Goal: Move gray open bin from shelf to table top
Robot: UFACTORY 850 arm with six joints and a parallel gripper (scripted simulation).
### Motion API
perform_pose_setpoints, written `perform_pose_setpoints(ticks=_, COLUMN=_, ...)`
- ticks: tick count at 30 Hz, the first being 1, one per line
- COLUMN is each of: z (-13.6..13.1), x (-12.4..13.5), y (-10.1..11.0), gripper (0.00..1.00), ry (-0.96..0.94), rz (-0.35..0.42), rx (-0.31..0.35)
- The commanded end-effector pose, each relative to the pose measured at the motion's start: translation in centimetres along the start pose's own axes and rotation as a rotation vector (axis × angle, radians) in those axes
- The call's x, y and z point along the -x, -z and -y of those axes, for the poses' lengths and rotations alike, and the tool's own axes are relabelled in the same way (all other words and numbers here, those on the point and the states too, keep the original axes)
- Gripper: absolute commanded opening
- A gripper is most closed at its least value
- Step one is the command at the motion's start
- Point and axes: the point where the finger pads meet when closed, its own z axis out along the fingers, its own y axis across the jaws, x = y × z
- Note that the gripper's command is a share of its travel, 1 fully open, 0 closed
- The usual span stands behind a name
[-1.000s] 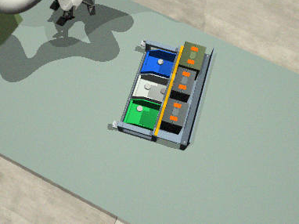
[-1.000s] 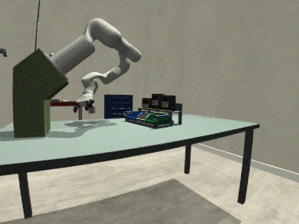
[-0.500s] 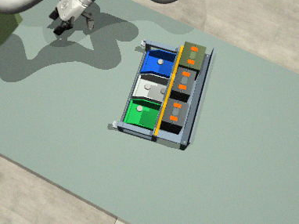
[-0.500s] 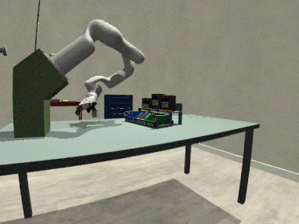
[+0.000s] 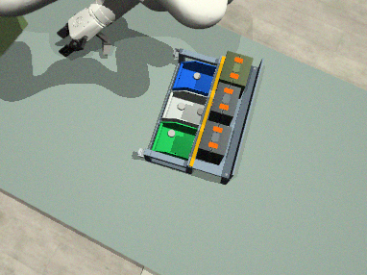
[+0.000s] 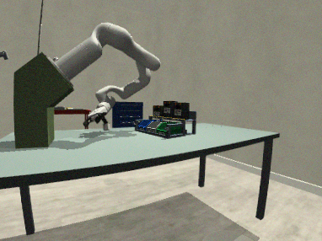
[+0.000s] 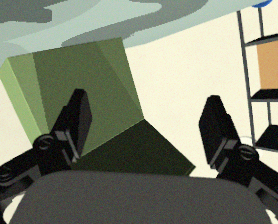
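The gray open bin sits in the middle of the shelf's front row, between a blue bin and a green bin, with round parts inside. In the exterior view the shelf stands on the table with the gray bin facing left. My gripper is open and empty, well to the left of the shelf and low over the table; it also shows in the side view. In the wrist view the two fingers stand wide apart with nothing between them.
Three dark bins with orange parts fill the shelf's back row. A tall green block stands at the table's left end and fills part of the wrist view. A blue rack stands behind the table.
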Motion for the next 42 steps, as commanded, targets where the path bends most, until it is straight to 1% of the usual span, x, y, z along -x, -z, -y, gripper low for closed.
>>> perform_pose_setpoints(ticks=1, z=-1.3, x=-0.2, y=-1.3, gripper=1.00, ry=0.000, rz=0.000, rx=0.000)
perform_pose_setpoints(ticks=4, z=-3.3, x=-0.6, y=-3.3, gripper=1.00, ry=0.000, rz=0.001, rx=0.000)
perform_pose_setpoints(ticks=16, z=-3.3, x=-0.6, y=-3.3, gripper=1.00, ry=0.000, rz=0.001, rx=0.000)
perform_pose_setpoints(ticks=21, z=-6.4, x=-2.7, y=0.0, gripper=1.00, ry=0.174, rz=-0.187, rx=0.047)
perform_pose_setpoints(ticks=33, z=-6.4, x=-2.7, y=0.0, gripper=1.00, ry=0.174, rz=-0.187, rx=0.047)
perform_pose_setpoints(ticks=38, z=-9.6, x=-4.7, y=3.3, gripper=1.00, ry=0.348, rz=-0.373, rx=0.094)
perform_pose_setpoints(ticks=42, z=-9.6, x=-4.7, y=3.3, gripper=1.00, ry=0.348, rz=-0.373, rx=0.094)
